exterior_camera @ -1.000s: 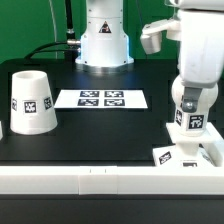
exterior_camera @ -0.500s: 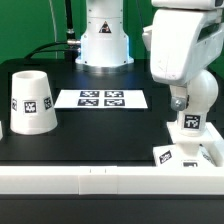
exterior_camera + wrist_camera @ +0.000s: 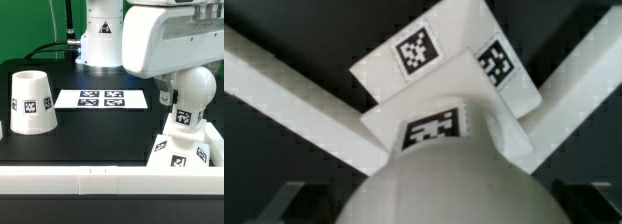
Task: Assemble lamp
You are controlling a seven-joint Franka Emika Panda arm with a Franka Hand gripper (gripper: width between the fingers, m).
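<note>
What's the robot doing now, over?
Tool mostly hidden behind bulb, grip unclear. White round-headed plastic bulb upright on flat square white base. White tapered shade apart. Nothing blocking.

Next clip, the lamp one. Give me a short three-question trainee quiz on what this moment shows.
1. True or false: the shade is already on the bulb.
2. What does the bulb stand on?
3. The marker board lies: A) under the shade, B) between shade and bulb, C) on the base.

Key
1. False; the shade stands apart on the table, at the exterior view's left.
2. The base.
3. B.
</note>
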